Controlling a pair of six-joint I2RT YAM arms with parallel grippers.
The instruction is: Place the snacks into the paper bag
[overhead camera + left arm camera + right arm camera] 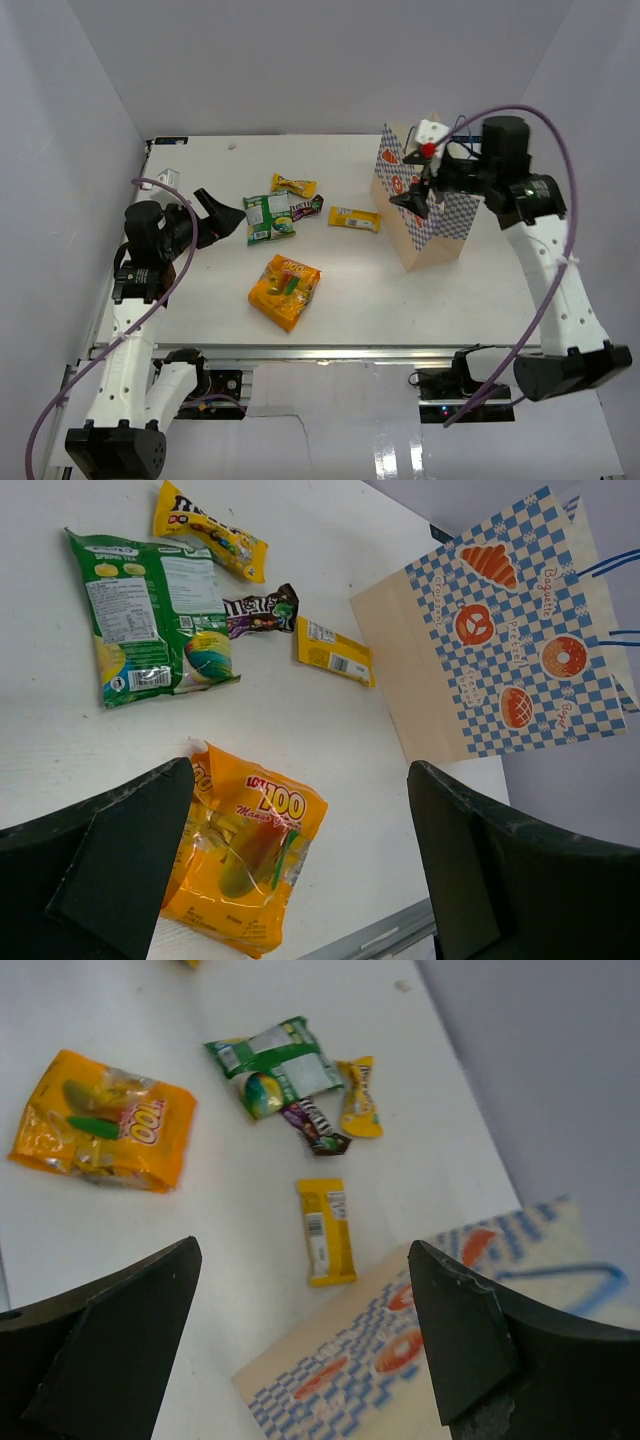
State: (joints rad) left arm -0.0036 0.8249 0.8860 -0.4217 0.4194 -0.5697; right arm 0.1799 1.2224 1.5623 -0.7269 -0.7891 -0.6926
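The paper bag [432, 222] stands upright at the right; it also shows in the left wrist view [500, 650] and the right wrist view [450, 1360]. On the table lie the orange-yellow pouch [285, 290] [245, 850] [105, 1120], the green-white pouch [268, 217] [150, 615] [275, 1065], a yellow bar [293, 185], the dark bar [308, 207] [260, 610] and a second yellow bar [354, 218] [325, 1230]. My left gripper [222, 212] [300, 780] is open and empty, left of the green-white pouch. My right gripper [420, 197] [302, 1250] is open and empty, above the bag's left edge.
A small pale item [168, 177] lies near the table's back edge, left of the middle. White walls close the table in on the left, back and right. A metal rail [330, 350] runs along the front edge.
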